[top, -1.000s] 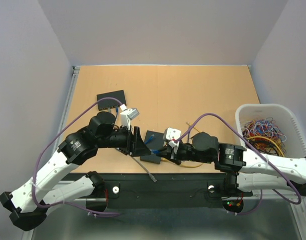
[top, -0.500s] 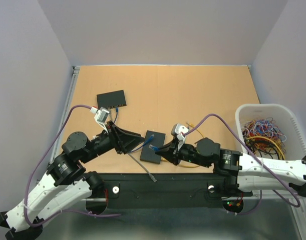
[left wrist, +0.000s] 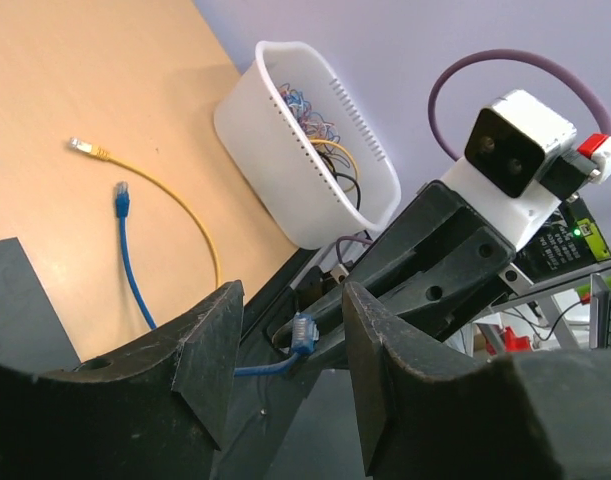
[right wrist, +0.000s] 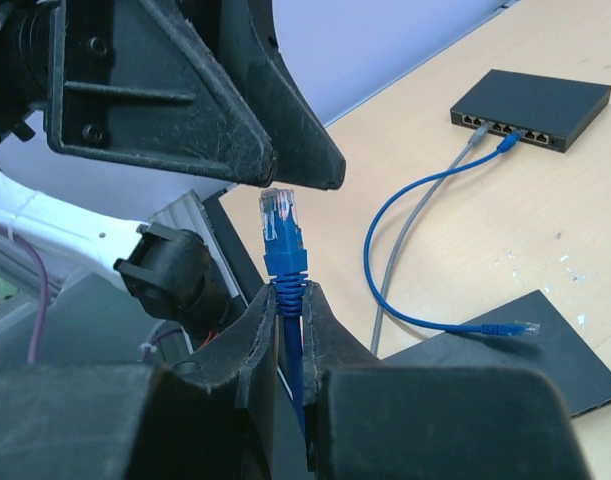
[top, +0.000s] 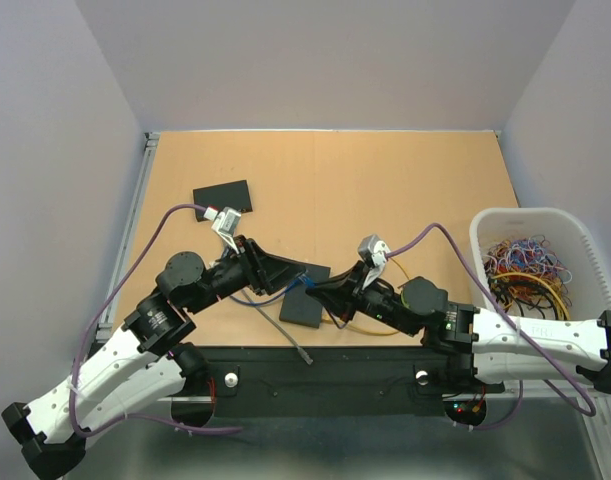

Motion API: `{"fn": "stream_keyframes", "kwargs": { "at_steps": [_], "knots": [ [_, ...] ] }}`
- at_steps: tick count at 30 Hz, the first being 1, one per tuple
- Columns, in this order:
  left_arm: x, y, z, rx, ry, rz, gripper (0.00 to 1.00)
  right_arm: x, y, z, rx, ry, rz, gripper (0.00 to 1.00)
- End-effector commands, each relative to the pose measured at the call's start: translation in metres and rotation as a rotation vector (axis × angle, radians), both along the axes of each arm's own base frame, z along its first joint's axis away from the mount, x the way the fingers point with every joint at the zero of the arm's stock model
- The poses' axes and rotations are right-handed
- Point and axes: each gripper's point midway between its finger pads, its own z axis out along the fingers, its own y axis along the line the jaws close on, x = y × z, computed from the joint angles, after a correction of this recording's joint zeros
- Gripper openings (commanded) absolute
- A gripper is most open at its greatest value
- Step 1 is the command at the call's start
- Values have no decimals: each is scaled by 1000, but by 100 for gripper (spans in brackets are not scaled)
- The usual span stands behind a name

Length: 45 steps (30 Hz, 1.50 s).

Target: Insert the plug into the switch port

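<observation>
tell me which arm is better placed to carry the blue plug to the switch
Left, probably: the left claw stands open facing the blue plug pinched in the right claw, and the network switch lies on the left arm's side, far from the right arm.

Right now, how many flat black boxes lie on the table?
2: one flat black box at the far left, the other at the front middle; more may be hidden.

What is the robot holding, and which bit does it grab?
The right claw pinches a blue cable just below its plug. The left claw is open and empty.
</observation>
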Motion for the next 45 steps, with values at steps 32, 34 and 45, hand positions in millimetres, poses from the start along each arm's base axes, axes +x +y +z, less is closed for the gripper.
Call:
{"fn": "stream_keyframes", "kwargs": {
  "at_steps": [32,34,45],
  "knots": [
    [11,3,-15,0,-12,57,41,11,10,43,161,20,-56,0],
    [11,3,-17,3,-12,55,39,12,10,43,159,22,-62,0],
    [7,0,-13,-11,-12,28,24,20,4,48,193,27,-114,0]
  ]
}}
